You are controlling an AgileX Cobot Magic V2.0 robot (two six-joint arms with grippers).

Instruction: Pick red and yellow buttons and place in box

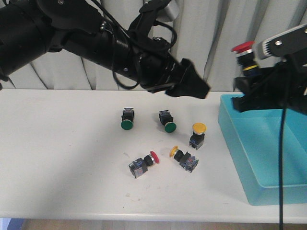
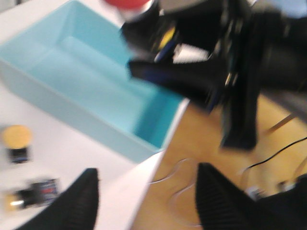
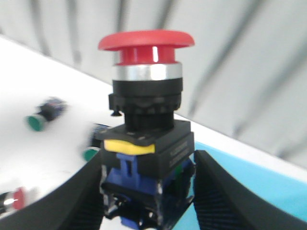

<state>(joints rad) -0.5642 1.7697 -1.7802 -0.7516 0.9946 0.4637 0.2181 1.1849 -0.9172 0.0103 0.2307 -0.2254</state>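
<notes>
The right gripper (image 3: 146,191) is clamping a red mushroom-capped push-button switch (image 3: 146,120) by its blocky black-and-blue body, cap upright, and is holding it in the air over the far-left corner of the large light-blue plastic bin (image 1: 249,158) at the right of the white table (image 1: 62,158). The rigid plastic switch looks light and hard, unlikely to deform; its squared body is giving the fingers flat faces to grip, whereas the smooth domed cap would probably slip.

The left gripper (image 2: 144,201), fingers spread apart and holding nothing, is hanging over the table's middle, above and behind the loose switches. Below it a second red-capped switch (image 1: 142,165) is lying on its side, a yellow-capped switch (image 1: 184,159) is lying just to its right, and another yellow-capped switch (image 1: 197,135) is standing cap-up nearer the bin. Two green-capped switches (image 1: 127,119) are lying further back. Each tipped piece would be best taken across its blocky body.
</notes>
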